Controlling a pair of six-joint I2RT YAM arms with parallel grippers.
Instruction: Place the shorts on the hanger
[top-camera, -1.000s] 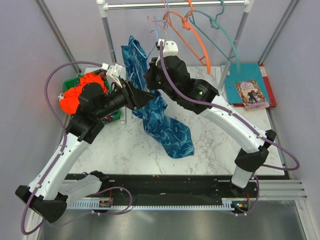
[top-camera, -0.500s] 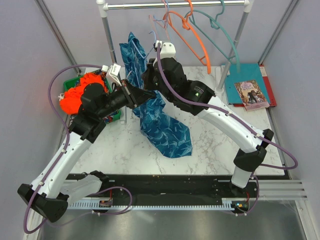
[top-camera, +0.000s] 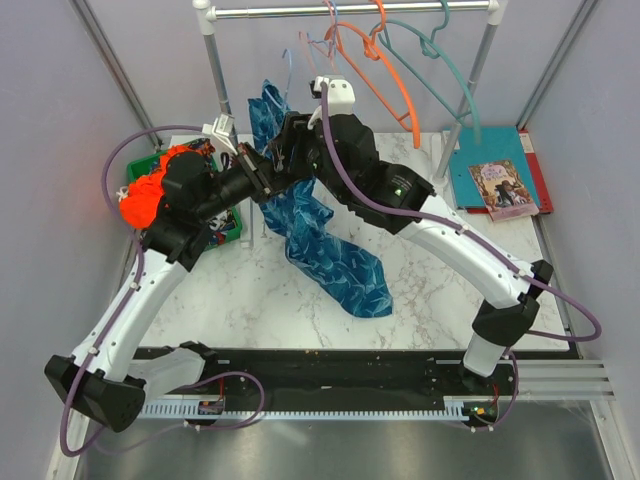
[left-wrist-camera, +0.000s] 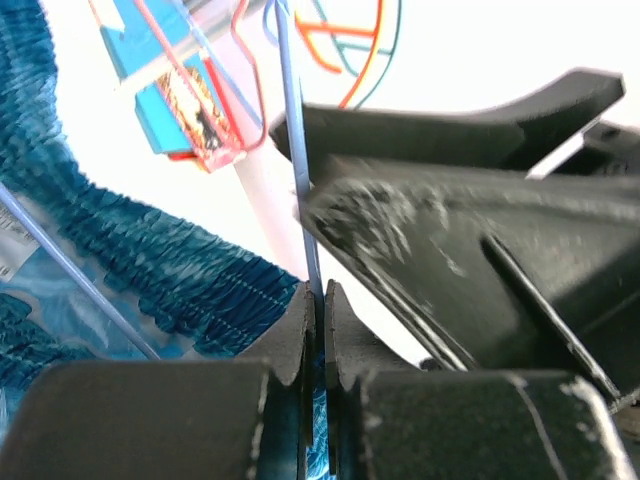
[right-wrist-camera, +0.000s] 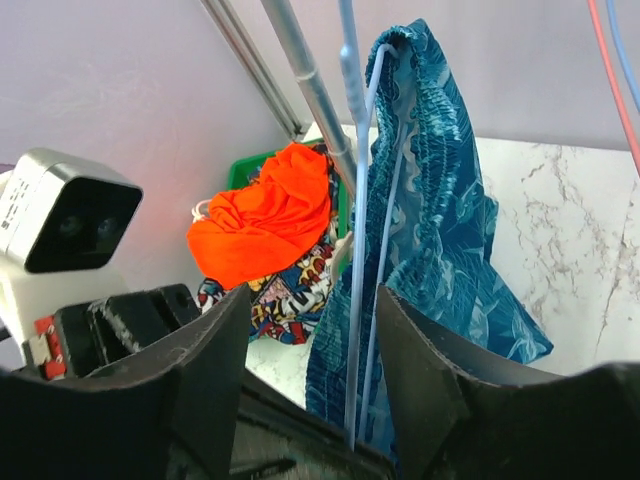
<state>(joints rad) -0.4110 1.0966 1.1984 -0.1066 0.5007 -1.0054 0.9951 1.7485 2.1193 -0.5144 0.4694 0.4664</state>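
Observation:
The dark-blue printed shorts (top-camera: 330, 255) hang over the thin pale blue hanger (top-camera: 287, 72), and their lower end trails on the marble table. My left gripper (top-camera: 266, 174) is shut on a hanger wire (left-wrist-camera: 308, 230), with the shorts' ruffled waistband (left-wrist-camera: 120, 235) to its left. Right beside it, my right gripper (top-camera: 286, 152) stands open. Two hanger wires (right-wrist-camera: 358, 280) and the shorts (right-wrist-camera: 445, 210) lie between its fingers (right-wrist-camera: 215, 360), and neither finger touches them.
A clothes rail (top-camera: 350, 10) on two poles crosses the back, carrying an orange hanger (top-camera: 385, 85) and a teal hanger (top-camera: 455, 85). A green bin (top-camera: 232, 230) with a bright orange garment (top-camera: 150, 190) sits at the left. Books (top-camera: 500, 180) lie at the right.
The left gripper closed on the hanger wire. The right gripper then opened and let go. Both arms barely moved, and the shorts still trail on the table.

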